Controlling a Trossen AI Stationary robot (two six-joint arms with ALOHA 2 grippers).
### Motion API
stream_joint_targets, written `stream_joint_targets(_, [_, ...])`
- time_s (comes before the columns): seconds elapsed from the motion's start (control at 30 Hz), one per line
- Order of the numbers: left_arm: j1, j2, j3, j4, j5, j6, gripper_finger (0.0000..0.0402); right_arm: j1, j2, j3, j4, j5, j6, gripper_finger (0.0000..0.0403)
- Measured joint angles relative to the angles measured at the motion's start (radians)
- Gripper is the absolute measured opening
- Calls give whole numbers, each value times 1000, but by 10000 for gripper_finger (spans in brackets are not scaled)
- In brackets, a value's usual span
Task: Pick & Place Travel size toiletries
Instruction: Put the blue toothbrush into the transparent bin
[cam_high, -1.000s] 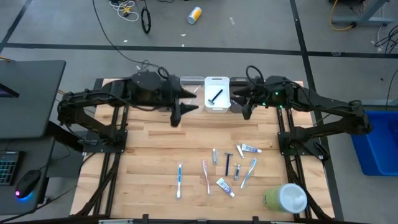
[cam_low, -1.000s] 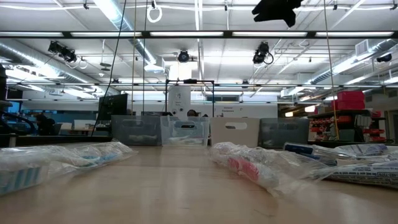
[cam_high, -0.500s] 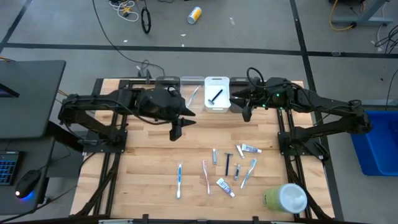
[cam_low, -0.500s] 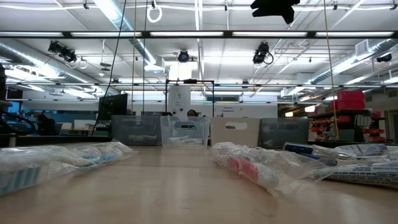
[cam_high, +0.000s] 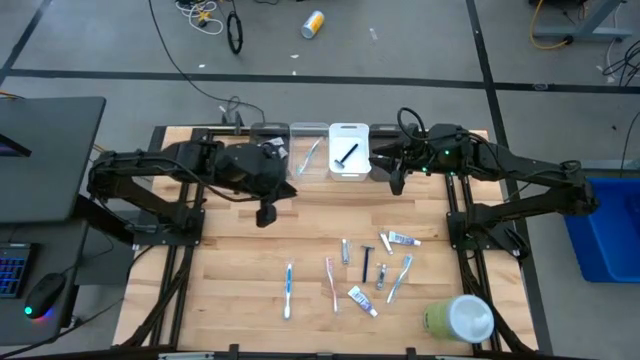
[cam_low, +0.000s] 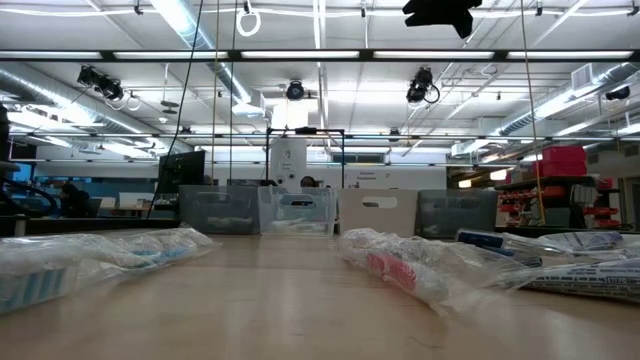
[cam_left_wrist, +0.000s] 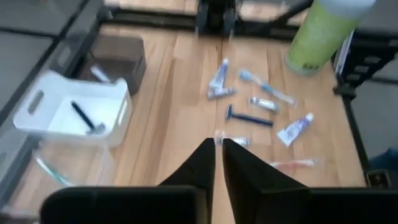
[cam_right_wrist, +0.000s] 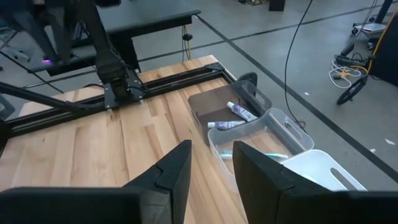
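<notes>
Left pincer (cam_high: 265, 214) nearly closed, empty, right pincer (cam_high: 396, 184) parted, toiletries (cam_high: 365, 264) small, labels unreadable

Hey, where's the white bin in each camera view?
High view: white bin, back centre, holding a black razor.
Low view: far row, right of centre.
Left wrist view: shown, razor inside.
Right wrist view: partly shown, next to the clear bin.
Shared landmark: that clear bin.

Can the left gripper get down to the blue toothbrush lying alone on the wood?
Probably yes: the left gripper hovers with nothing between it and the blue toothbrush, which lies apart from the other toiletries.
</notes>
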Motion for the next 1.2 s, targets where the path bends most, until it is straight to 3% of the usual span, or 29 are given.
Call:
stream_joint_targets(0.37, [-11,1,-16,11,-37,12,6,0,0,0,0,1,0,122])
stream_joint_targets(0.9, [-95,4,-452,389,87,-118,4,0,0,0,-8,1,0,119])
stream_joint_targets(1.2, [-105,4,-497,434,153,-135,3,0,0,0,-23,20,-6,117])
